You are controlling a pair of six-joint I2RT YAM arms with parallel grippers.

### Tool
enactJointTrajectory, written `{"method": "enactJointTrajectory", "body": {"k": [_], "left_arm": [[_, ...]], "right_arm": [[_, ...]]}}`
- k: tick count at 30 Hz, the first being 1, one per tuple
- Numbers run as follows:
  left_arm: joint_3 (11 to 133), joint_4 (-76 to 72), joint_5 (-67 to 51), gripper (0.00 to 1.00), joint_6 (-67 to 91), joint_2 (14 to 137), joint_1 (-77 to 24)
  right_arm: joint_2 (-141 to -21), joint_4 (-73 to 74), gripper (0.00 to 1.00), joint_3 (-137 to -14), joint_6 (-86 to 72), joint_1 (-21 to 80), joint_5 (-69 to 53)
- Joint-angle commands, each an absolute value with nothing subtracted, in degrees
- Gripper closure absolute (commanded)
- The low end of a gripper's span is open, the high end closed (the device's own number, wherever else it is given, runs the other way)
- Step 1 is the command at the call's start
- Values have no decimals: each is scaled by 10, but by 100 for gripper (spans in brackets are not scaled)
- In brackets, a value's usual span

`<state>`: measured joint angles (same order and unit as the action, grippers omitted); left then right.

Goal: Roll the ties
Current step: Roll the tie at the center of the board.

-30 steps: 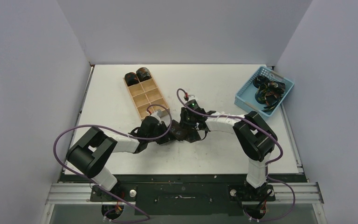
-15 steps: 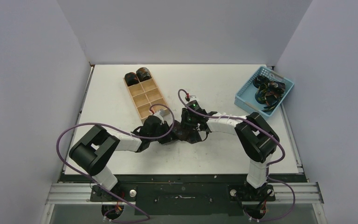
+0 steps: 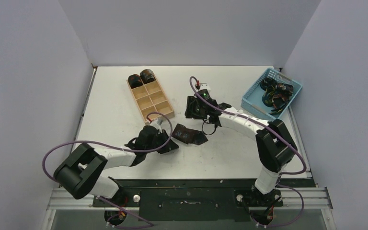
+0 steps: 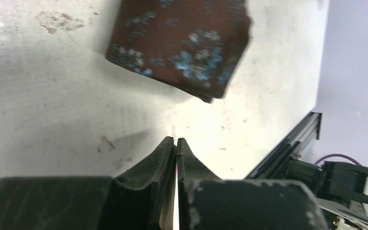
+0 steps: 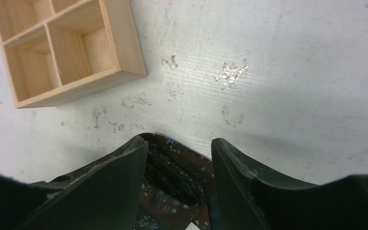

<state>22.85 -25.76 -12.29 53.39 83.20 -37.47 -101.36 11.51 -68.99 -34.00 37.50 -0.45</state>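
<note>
A folded dark tie with bluish specks lies flat on the white table between my two grippers. In the left wrist view it lies just ahead of the fingertips. My left gripper is shut and empty, near-left of the tie. My right gripper is open and stands beyond the tie. In the right wrist view the tie shows between the spread fingers, and I cannot tell whether they touch it. Two coiled ties sit in the far compartments of the wooden tray.
The tray's near corner is close to the right gripper on its left. A light blue basket with several loose ties stands at the far right. The table's front edge and frame lie on the near side of the left gripper.
Both grippers have drawn away from the tie, the left back toward the near left and the right toward the far side. The tie now lies free on the table.
</note>
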Motion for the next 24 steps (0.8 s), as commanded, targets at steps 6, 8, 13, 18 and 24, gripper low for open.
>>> {"method": "enactJointTrajectory", "body": {"k": [6,8,13,18,24], "left_arm": [[245,-56,-20,94,486,563,-375],[240,-24,34,87,488,503,-373],[197,-3,139,29,521,385,-357],[160,-4,57,2,561,350,-266],[177,-12,38,4,537,384,-259]], "right_arm": [[-810,21,51,-505,-356,385,16],[-781,5,56,-445,-367,393,22],[-752,-80,62,-327,-372,414,7],[-733,-133,65,-281,-378,432,11],[-782,-127,68,-298,-367,433,23]]}}
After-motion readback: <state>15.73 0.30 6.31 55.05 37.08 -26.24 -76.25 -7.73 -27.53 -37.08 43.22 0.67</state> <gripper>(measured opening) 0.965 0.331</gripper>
